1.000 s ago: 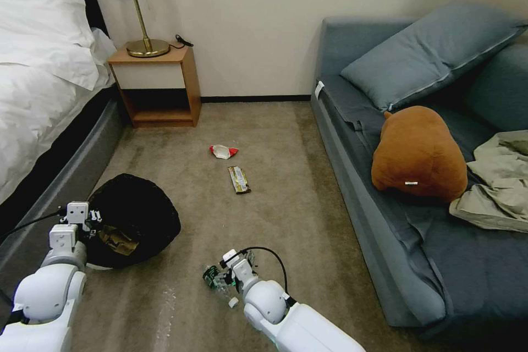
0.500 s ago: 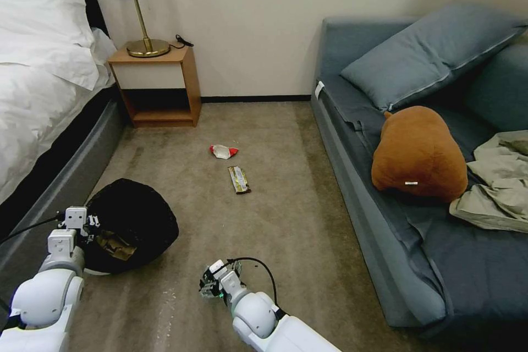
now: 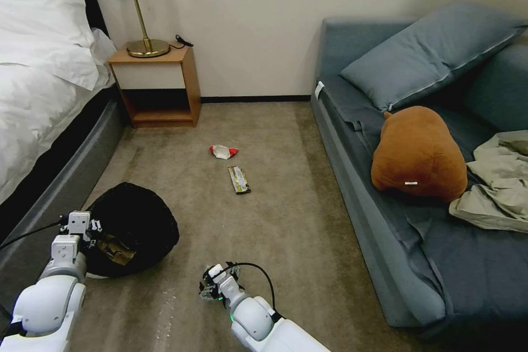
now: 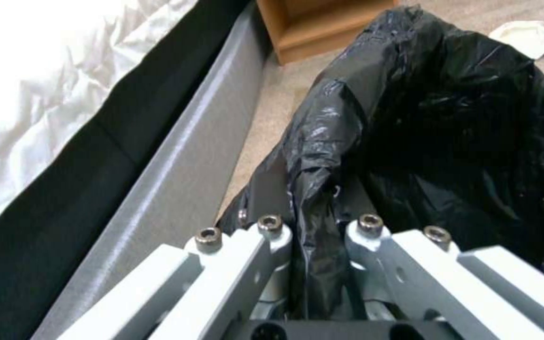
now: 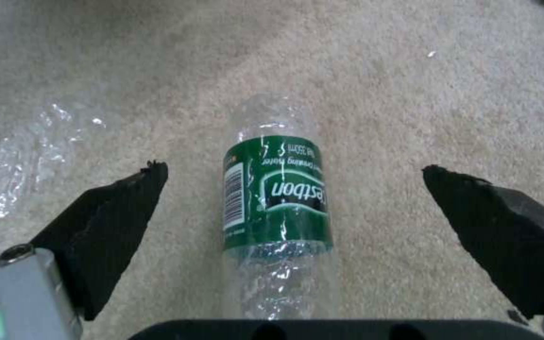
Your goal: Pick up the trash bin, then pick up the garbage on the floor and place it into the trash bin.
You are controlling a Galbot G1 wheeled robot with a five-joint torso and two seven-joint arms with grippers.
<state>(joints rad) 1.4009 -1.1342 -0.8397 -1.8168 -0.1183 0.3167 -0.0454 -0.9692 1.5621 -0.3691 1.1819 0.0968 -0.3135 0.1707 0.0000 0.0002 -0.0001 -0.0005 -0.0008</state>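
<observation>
The trash bin (image 3: 135,220), lined with a glossy black bag, leans by the bed at lower left. My left gripper (image 3: 91,226) is shut on its bag-covered rim (image 4: 319,208). A tan paper bag (image 3: 114,246) lies inside it. My right gripper (image 3: 210,284) is low over the carpet and open. In the right wrist view the clear bottle with a green label (image 5: 278,198) lies lengthwise between the black fingers (image 5: 118,217), untouched. A red-and-white wrapper (image 3: 223,151) and a dark snack wrapper (image 3: 238,179) lie on the floor farther ahead.
The bed (image 3: 38,93) and its grey frame run along the left, and a wooden nightstand (image 3: 157,82) with a lamp stands at the back. The blue sofa (image 3: 396,187) on the right carries a brown plush cushion and a khaki jacket. A shiny clear film (image 5: 17,156) lies beside the bottle.
My right gripper has drawn back toward me and to the left, coming down over the bottle. The left gripper and the bin have shifted slightly lower.
</observation>
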